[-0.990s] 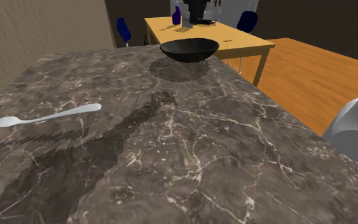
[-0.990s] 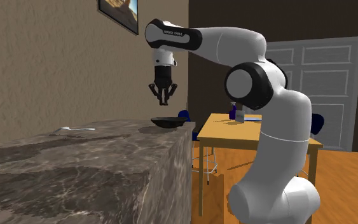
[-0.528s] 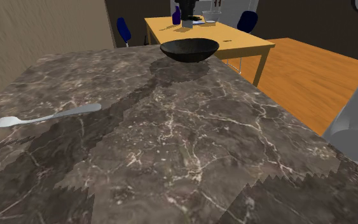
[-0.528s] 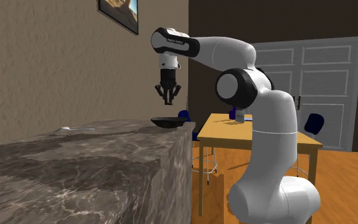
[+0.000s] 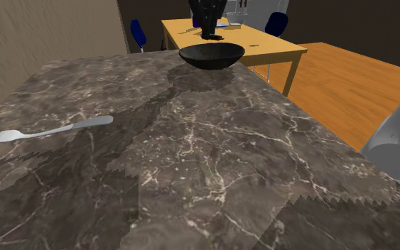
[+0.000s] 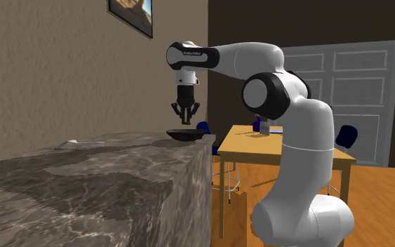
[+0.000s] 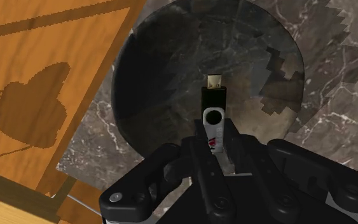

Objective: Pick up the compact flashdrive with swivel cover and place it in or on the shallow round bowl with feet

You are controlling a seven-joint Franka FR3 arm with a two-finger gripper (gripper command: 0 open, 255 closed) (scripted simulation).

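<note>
Flashdrive (image 7: 213, 102) clamped, wrist view, above bowl (image 7: 147, 76)

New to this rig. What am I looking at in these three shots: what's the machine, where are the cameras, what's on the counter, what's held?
These are simulator renders of one white robot arm with two black fingers. The shoulder view looks down over a dark marbled counter from beside the arm's base. The second exterior view shows the whole arm from the side. The wrist view looks along the fingers from a camera on the hand. On the counter lie a fork and a black bowl. The fingers are shut on a flash drive, held above the bowl.
</note>
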